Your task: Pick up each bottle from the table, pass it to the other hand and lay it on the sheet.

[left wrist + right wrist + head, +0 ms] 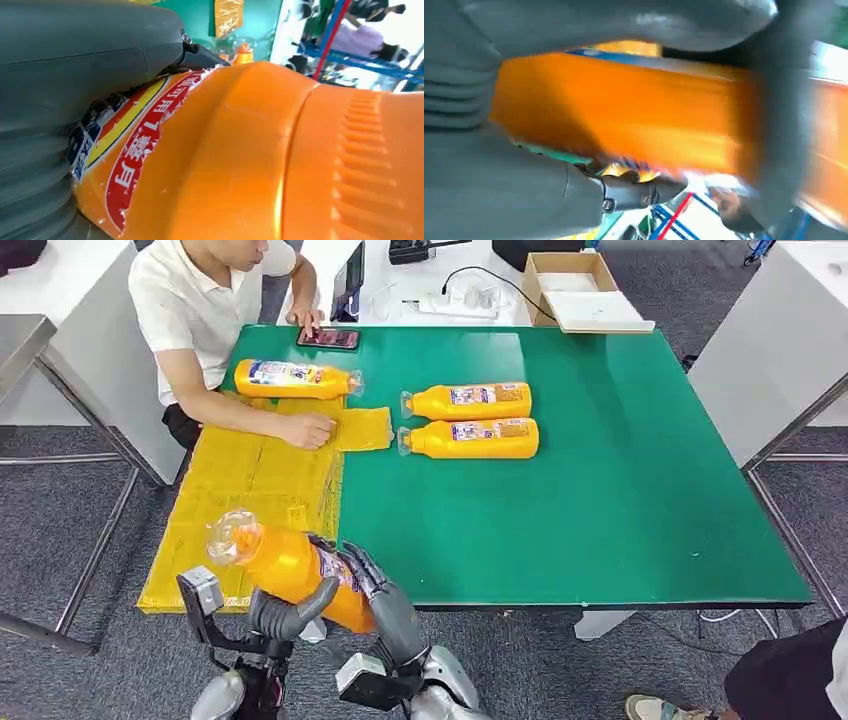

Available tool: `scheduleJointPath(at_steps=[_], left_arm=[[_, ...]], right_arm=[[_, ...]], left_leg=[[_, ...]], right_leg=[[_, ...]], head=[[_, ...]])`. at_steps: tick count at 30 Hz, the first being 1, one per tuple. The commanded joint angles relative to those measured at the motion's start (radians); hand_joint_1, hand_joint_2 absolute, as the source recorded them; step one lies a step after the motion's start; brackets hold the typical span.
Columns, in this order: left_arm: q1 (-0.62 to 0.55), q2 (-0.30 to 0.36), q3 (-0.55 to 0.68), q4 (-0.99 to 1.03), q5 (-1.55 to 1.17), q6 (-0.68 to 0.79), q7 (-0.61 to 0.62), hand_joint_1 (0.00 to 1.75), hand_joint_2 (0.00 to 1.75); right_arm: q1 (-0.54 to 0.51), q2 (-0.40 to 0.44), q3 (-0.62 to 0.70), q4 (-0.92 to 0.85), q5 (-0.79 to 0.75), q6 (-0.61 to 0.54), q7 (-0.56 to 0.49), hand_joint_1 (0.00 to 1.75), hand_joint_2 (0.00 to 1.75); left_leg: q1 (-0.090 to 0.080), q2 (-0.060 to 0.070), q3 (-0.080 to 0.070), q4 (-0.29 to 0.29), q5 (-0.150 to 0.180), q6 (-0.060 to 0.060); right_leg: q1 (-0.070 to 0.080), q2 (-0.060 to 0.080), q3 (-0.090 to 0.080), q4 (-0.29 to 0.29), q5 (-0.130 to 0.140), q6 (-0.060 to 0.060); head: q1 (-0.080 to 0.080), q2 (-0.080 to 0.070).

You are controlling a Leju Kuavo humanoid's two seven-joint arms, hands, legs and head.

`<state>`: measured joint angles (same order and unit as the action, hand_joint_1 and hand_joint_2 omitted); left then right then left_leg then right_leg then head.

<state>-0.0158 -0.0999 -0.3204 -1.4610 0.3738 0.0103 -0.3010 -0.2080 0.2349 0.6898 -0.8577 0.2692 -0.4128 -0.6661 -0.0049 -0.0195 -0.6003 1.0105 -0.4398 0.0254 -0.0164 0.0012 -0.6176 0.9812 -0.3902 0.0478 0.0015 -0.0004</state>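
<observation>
Handover stage, by the look of it. Both hands grip one bottle (290, 562) near the counter's (620, 500) front edge, over the sheet's (250, 490) near end: left hand (290, 612) wraps it from below, right hand (368, 575) holds its label end. One bottle on sheet (295, 379) already lies at the far end, beside a person's arm (250, 415). Two more bottles (470, 420) wait on the green counter, side by side. So roughly one done, one in transfer, two left.
</observation>
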Motion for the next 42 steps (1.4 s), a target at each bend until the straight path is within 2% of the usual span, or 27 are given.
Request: scheduleJointPath(at_steps=[1,3,5,8,11,13,15,18,20,23,24,27,28,35,39,40,41,42], left_arm=[[-0.163,0.119,0.091,0.162,-0.237,0.208,-0.048,1.75,1.75],[-0.154,0.128,0.134,0.123,-0.479,0.384,-0.094,1.75,1.75],[-0.124,0.144,0.174,0.058,-0.598,0.404,-0.074,1.75,1.75],[-0.119,0.169,0.202,0.039,-0.757,0.433,-0.033,1.75,1.75],[-0.142,0.184,0.183,0.074,-0.941,0.453,0.009,1.75,1.75],[-0.179,0.188,0.144,0.122,-1.089,0.461,0.057,1.75,1.75],[-0.234,0.188,0.11,0.198,-1.217,0.452,0.12,1.75,1.75],[-0.394,0.171,0.065,0.445,-1.312,0.379,0.2,1.75,1.75],[-0.557,0.157,0.044,0.735,-1.38,0.387,0.25,1.75,1.75],[-0.685,0.139,0.084,0.994,-1.377,0.365,0.276,1.75,1.75],[-0.685,0.139,0.084,0.994,-1.377,0.365,0.276,1.75,1.75],[-0.685,0.139,0.084,0.994,-1.377,0.365,0.276,1.75,1.75],[-0.699,0.139,0.082,1.047,-1.39,0.345,0.297,1.75,1.75],[-0.701,0.109,0.125,1.137,-1.359,0.255,0.333,1.75,1.75],[-0.701,0.109,0.125,1.137,-1.359,0.255,0.333,1.75,1.75],[-0.7,0.11,0.124,1.142,-1.361,0.243,0.336,1.66,1.75],[-0.701,0.11,0.118,1.145,-1.367,0.225,0.34,1.45,1.75],[-0.698,0.11,0.118,1.148,-1.366,0.21,0.34,1.01,1.75]], right_arm=[[0.069,-0.188,0.12,-0.374,-0.073,-0.149,-0.032,0.0,0.0],[0.119,-0.218,0.075,-0.451,-0.073,-0.198,-0.032,0.0,0.0],[0.175,-0.238,0.001,-0.521,-0.057,-0.285,-0.032,0.0,0.0],[0.286,-0.171,-0.254,-0.626,0.056,-0.285,-0.032,0.0,0.0],[0.317,-0.116,-0.364,-0.659,0.032,-0.285,-0.032,0.0,0.0],[0.307,-0.086,-0.39,-0.661,0.004,-0.285,-0.032,0.0,0.0],[0.289,-0.091,-0.356,-0.64,-0.023,-0.285,-0.032,0.0,0.0],[0.246,-0.099,-0.282,-0.586,-0.053,-0.285,-0.032,0.0,0.0],[0.212,-0.098,-0.234,-0.535,-0.071,-0.285,-0.032,0.0,0.0],[0.185,-0.087,-0.197,-0.47,-0.108,-0.264,-0.032,0.0,0.0],[0.185,-0.087,-0.197,-0.47,-0.108,-0.264,-0.032,0.0,0.0],[0.185,-0.087,-0.197,-0.47,-0.108,-0.264,-0.032,0.0,0.0],[0.185,-0.085,-0.185,-0.448,-0.119,-0.247,-0.032,0.0,0.0],[0.188,-0.076,-0.167,-0.378,-0.147,-0.242,-0.032,0.0,0.0],[0.188,-0.076,-0.167,-0.378,-0.147,-0.242,-0.032,0.0,0.0],[0.185,-0.077,-0.169,-0.37,-0.148,-0.243,-0.032,0.0,0.0],[0.183,-0.076,-0.17,-0.363,-0.149,-0.243,-0.032,0.0,0.0],[0.182,-0.076,-0.171,-0.358,-0.149,-0.241,-0.032,0.0,0.0]], left_leg=[[0.001,0.002,0.004,-0.001,-0.001,-0.002],[0.002,0.001,0.004,0.0,-0.001,-0.002],[0.0,0.002,0.002,-0.001,0.0,-0.001],[0.001,0.001,0.003,0.0,-0.001,-0.001],[0.001,0.001,0.003,0.001,-0.003,-0.002],[0.001,0.002,0.003,0.001,-0.003,-0.002],[0.001,0.0,0.003,0.001,-0.002,-0.003],[0.001,-0.002,0.002,0.0,0.0,-0.003],[0.001,-0.002,0.003,-0.001,0.001,-0.003],[0.001,-0.003,0.002,-0.001,0.004,-0.002],[0.001,-0.004,0.003,-0.002,0.005,-0.003],[0.001,0.004,0.002,-0.001,0.004,-0.003],[0.002,0.005,0.004,-0.001,0.003,-0.004],[0.001,0.006,0.006,-0.002,0.003,-0.003],[0.0,0.006,0.004,-0.002,0.003,-0.003],[0.0,0.006,0.004,-0.001,0.003,-0.003],[0.001,0.008,0.005,-0.002,0.002,-0.004],[0.001,0.008,0.005,-0.002,0.002,-0.004]], right_leg=[[0.002,0.0,0.004,-0.001,-0.001,-0.002],[0.002,-0.002,0.004,0.0,-0.001,-0.002],[0.001,-0.002,0.002,0.0,-0.001,-0.001],[0.001,-0.002,0.003,0.0,-0.002,-0.001],[0.001,-0.003,0.004,0.001,-0.003,-0.002],[0.001,-0.001,0.003,0.001,-0.003,-0.002],[0.001,-0.003,0.004,0.002,-0.003,-0.003],[0.001,-0.005,0.003,0.0,-0.001,-0.003],[0.001,-0.006,0.003,-0.001,0.0,-0.003],[0.001,-0.006,0.003,-0.001,0.001,-0.003],[0.002,-0.007,0.004,-0.001,0.002,-0.004],[0.001,0.0,0.001,0.0,0.004,-0.004],[0.002,0.0,0.003,0.0,0.003,-0.005],[0.001,0.003,0.005,-0.001,0.002,-0.004],[0.0,0.004,0.003,-0.001,0.003,-0.004],[0.0,0.004,0.002,0.0,0.003,-0.004],[0.001,0.005,0.004,-0.001,0.004,-0.005],[0.001,0.006,0.003,-0.001,0.004,-0.004]], head=[[-0.001,0.0],[0.0,0.0],[0.0,0.0],[0.0,0.0],[0.0,0.0],[0.0,0.0],[0.0,0.0],[0.0,0.0],[0.0,0.0],[0.0,0.0],[0.0,0.0],[0.0,0.0],[-0.001,0.0],[0.0,0.0],[0.0,0.0],[0.0,0.0],[0.0,0.0],[0.0,0.0]])
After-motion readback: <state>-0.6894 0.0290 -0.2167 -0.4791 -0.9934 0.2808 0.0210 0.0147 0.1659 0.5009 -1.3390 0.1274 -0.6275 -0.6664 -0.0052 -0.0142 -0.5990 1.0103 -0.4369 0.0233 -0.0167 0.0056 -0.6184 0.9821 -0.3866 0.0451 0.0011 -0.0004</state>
